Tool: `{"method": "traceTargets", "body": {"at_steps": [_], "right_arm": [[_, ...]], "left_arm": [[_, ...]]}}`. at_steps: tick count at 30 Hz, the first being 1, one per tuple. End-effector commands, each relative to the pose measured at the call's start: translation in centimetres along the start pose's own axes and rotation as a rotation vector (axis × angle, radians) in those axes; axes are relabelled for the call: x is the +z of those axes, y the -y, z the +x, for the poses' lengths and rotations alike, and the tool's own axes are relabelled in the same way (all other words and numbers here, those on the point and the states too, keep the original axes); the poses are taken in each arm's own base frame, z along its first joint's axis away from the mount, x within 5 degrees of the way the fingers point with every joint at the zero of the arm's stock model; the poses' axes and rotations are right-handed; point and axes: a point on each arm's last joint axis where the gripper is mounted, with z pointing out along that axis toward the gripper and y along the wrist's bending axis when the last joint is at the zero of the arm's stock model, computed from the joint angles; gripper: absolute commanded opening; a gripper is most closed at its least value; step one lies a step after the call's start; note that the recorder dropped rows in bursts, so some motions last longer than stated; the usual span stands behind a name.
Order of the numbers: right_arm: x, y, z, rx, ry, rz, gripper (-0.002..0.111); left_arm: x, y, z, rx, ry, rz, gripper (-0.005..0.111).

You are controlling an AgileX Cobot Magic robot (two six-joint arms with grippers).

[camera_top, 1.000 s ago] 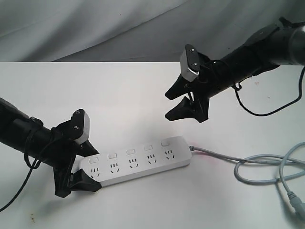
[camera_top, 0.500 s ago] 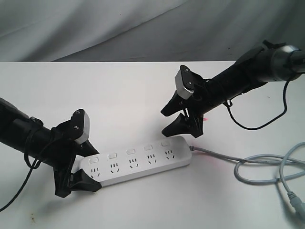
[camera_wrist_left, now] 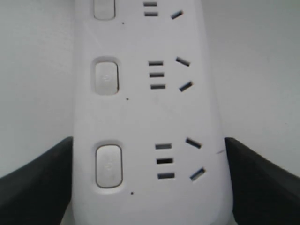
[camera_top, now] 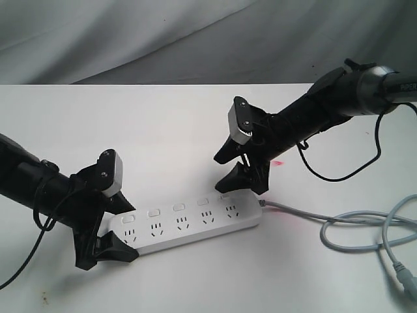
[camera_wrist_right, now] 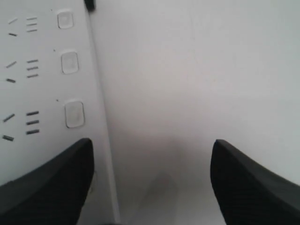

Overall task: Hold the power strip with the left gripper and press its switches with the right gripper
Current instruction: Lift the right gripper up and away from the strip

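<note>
The white power strip [camera_top: 189, 227] lies flat on the table, with its five switches [camera_top: 178, 207] in a row along its far side. My left gripper [camera_top: 127, 229] is shut on the strip's left end, one black finger on each long side. The left wrist view shows the strip [camera_wrist_left: 150, 112] between both fingers [camera_wrist_left: 37, 187], with the nearest switch [camera_wrist_left: 108, 165] between them. My right gripper [camera_top: 218, 173] hangs open just above the strip's right end, its lower finger close over the last switch [camera_top: 225, 195]. In the right wrist view one finger [camera_wrist_right: 51, 183] overlaps the strip's edge [camera_wrist_right: 47, 93] near a switch [camera_wrist_right: 74, 114].
The grey cord [camera_top: 339, 225] runs from the strip's right end and loops to a plug [camera_top: 401, 274] at the table's right edge. A grey cloth backdrop [camera_top: 130, 39] hangs behind the white table [camera_top: 163, 130]. A black cable [camera_top: 339, 171] droops from the right arm.
My right gripper has come down and to the left, from well above the table to just over the strip's right end. The left gripper and strip have not moved.
</note>
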Motion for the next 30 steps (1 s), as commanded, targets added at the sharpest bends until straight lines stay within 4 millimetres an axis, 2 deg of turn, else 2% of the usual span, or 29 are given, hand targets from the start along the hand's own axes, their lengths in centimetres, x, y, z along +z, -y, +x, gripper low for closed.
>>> {"method": "traceTargets", "body": {"at_steps": [1,14,30], "right_arm": [[0.1,0.0,0.3,0.004,-0.029,0.005,0.065],[0.1,-0.3,0.2,0.009,-0.017,-0.034,0.065],[1.0,-0.1,2.3,-0.002,-0.152,-0.026,0.065]], "left_arm": [[0.1,0.0,-0.2,-0.003,0.002,0.004,0.0],[0.1,0.0,-0.2,-0.003,0.002,0.004,0.0],[0.1,0.0,-0.2,-0.003,0.002,0.004,0.0]]}}
